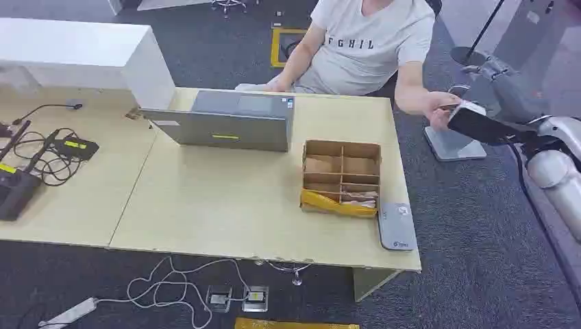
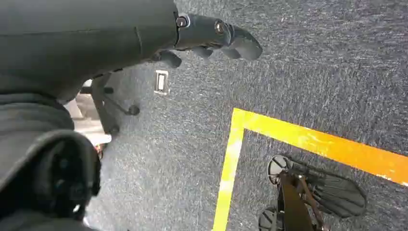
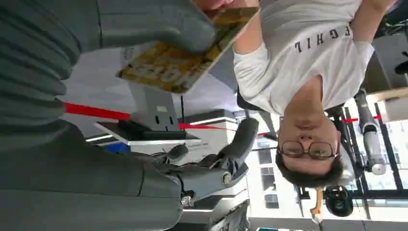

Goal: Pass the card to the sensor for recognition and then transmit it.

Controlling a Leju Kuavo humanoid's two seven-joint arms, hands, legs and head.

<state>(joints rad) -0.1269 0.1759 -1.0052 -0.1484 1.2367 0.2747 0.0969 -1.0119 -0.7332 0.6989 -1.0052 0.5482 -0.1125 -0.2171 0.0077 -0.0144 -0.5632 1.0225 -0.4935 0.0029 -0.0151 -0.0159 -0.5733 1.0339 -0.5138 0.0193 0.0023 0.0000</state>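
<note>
Beyond the worktop's [image 1: 205, 205] right edge, the right hand [image 1: 479, 123] holds the card [image 3: 187, 57] under its thumb, while a person's hand [image 1: 438, 110] touches the card's far end. The left hand [image 2: 211, 36] hangs above the carpet, fingers apart, holding nothing.

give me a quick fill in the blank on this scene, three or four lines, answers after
1. The right robot hand holds out a ____ toward the person.
2. The person's hand touches it off the table's ____ end.
3. The grey laptop on the table is ____.
4. The left robot hand hangs over dark ____.

Answers: card; right; open; carpet
</note>
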